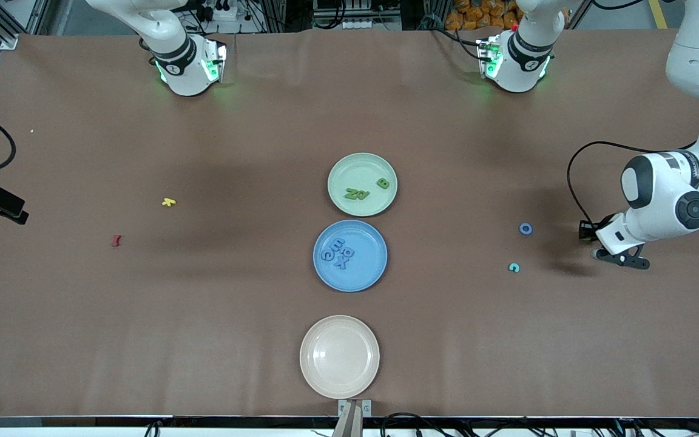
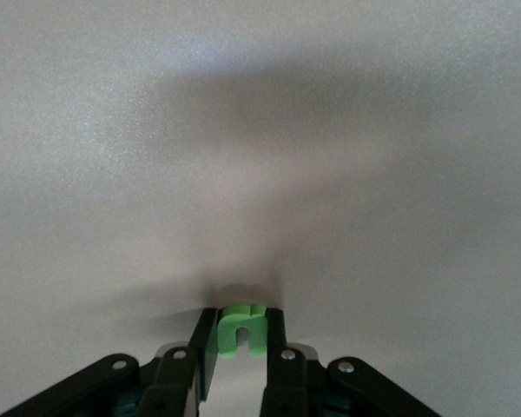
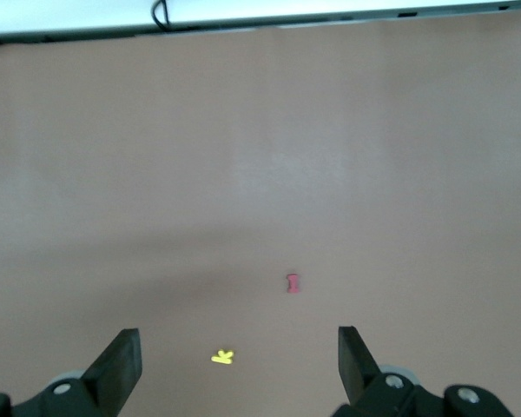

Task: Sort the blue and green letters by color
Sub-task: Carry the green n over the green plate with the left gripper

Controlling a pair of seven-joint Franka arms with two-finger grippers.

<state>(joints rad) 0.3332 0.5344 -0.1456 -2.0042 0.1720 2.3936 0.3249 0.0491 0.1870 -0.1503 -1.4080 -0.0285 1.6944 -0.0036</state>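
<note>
A pale green plate (image 1: 362, 162) holds green letters (image 1: 357, 194). A blue plate (image 1: 350, 280) next to it, nearer the front camera, holds several blue letters (image 1: 338, 252). A blue ring letter (image 1: 525, 229) and a small teal letter (image 1: 514, 267) lie on the table toward the left arm's end. My left gripper (image 1: 621, 257) is low over the table beside them. It is shut on a bright green letter (image 2: 241, 330), held upright between its fingers (image 2: 207, 343). My right gripper (image 1: 20, 215) waits at the right arm's end, open and empty (image 3: 239, 347).
An empty beige plate (image 1: 339, 356) sits nearest the front camera, in line with the other two plates. A small yellow letter (image 1: 168, 202) (image 3: 222, 356) and a small dark red letter (image 1: 116, 240) (image 3: 293, 282) lie toward the right arm's end.
</note>
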